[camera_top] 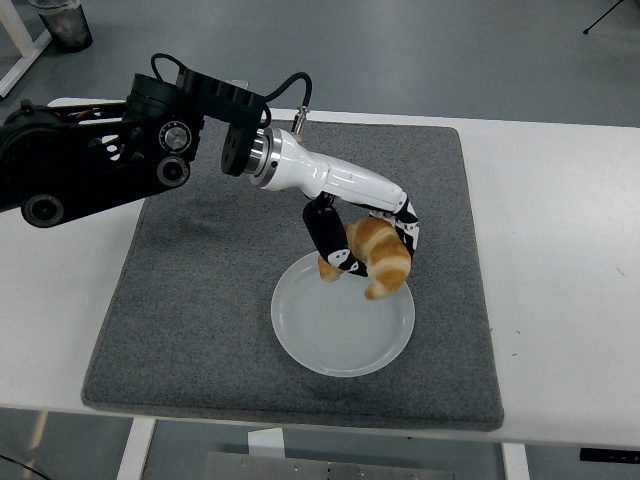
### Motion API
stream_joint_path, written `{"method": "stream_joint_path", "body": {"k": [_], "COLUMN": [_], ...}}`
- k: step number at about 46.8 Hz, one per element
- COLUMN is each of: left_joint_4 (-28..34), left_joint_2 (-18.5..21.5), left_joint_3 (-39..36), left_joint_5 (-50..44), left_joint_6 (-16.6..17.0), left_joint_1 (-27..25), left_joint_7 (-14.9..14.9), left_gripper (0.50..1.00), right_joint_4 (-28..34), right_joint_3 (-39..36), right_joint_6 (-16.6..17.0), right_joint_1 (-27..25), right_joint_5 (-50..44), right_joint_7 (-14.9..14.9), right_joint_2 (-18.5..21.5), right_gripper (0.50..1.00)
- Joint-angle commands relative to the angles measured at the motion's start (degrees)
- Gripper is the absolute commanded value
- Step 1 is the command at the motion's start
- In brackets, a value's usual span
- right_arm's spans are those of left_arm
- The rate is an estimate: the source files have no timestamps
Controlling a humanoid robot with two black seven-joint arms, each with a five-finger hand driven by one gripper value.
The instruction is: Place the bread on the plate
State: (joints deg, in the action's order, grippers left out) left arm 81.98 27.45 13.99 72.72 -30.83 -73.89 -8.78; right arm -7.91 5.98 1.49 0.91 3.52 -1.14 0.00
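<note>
While only the head view is supplied, it shows enough to assess risk. At centre frame the left hand [362,245], entering from the upper left, has its fingers [330,245] closed around the bread [380,262], a croissant held over the far rim of the plate [342,325]. Whether its lower tip touches the plate cannot be told from this angle. The plate sits on a grey mat [200,290] covering the white surface [560,250], in the lower centre of the frame. No right hand appears.

Findings on risk, as judgement: the croissant hangs over the plate's upper edge, not its middle. A release here could let it land on the rim and tip or roll out onto the mat toward the top of the frame. Its curved shape makes rolling likely. A drop from height would aggravate this. The light plate could also shift if the fingers press down on its rim.
</note>
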Motion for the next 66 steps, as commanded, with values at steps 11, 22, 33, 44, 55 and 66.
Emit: {"method": "stream_joint_path", "body": {"k": [11,22,33,44,55,66], "left_joint_4": [-0.94,-0.94,-0.94,-0.94,-1.03,-1.38], "left_joint_2": [-0.03,-1.18,-2.58,-2.85,-3.64,-3.64], "left_joint_3": [-2.74,-2.74,-3.62,-6.17,-6.34,-6.34], "left_joint_5": [5.24,12.88,14.56,17.02,17.37,17.46], "left_joint_6": [-0.02,0.42,0.34,0.51,0.51,0.6], "left_joint_1": [1.29,4.54,4.81,4.98,4.9,4.89], "left_joint_7": [0.17,0.17,0.26,0.26,0.26,0.35], "left_gripper": [0.5,0.5,0.5,0.5,0.5,0.5], "right_joint_4": [0.0,0.0,0.0,0.0,0.0,0.0], "right_joint_3": [0.0,0.0,0.0,0.0,0.0,0.0], "right_joint_6": [0.0,0.0,0.0,0.0,0.0,0.0], "right_joint_1": [-0.03,-0.03,-0.03,-0.03,-0.03,-0.03], "right_joint_5": [0.0,0.0,0.0,0.0,0.0,0.0], "right_joint_7": [0.0,0.0,0.0,0.0,0.0,0.0], "right_joint_2": [0.0,0.0,0.0,0.0,0.0,0.0], "right_gripper": [0.952,0.952,0.952,0.954,0.952,0.952]}}
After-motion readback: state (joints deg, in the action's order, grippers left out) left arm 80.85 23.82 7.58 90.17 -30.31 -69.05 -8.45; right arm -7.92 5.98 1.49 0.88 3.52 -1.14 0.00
